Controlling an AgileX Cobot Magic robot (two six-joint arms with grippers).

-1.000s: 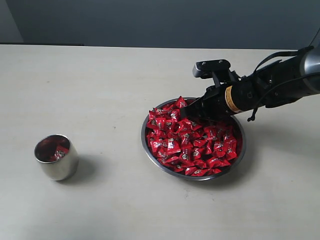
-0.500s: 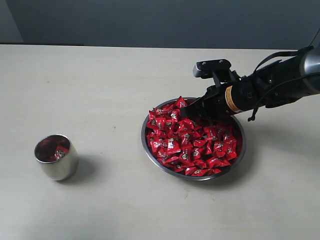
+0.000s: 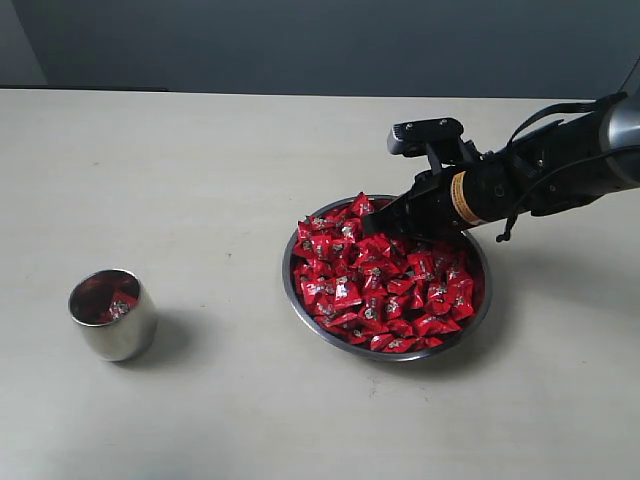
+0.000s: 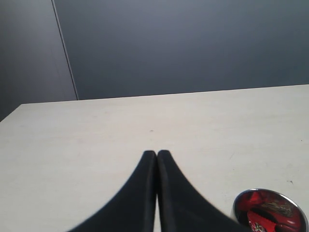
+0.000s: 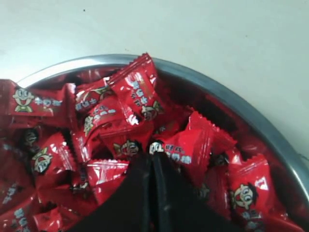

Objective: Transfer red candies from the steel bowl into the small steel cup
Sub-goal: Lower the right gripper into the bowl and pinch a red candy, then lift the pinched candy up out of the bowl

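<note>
1. My right gripper (image 3: 382, 226) sits tips-down among the red candies (image 3: 385, 285) near the upper rim of the steel bowl (image 3: 287, 272), right of centre in the exterior view. Its jaws are pressed together.
2. To pick well, I should lift slowly and straight up, watching that a wrapper comes with me. Foil is slippery, and a nip on a crimped end alone may let go.
3. The right wrist view shows my fingertips (image 5: 143, 166) meeting at a candy's edge, but I cannot tell whether one is caught. The exterior view is too coarse to show the tips.
4. Only the exterior view shows bowl and small steel cup (image 3: 125, 340) together. The cup stands at lower left, well apart, with some candies inside.
5. The left wrist view shows my left gripper (image 4: 156, 153) closed on nothing over the table (image 4: 96, 130), with the cup at that frame's lower right.
</note>
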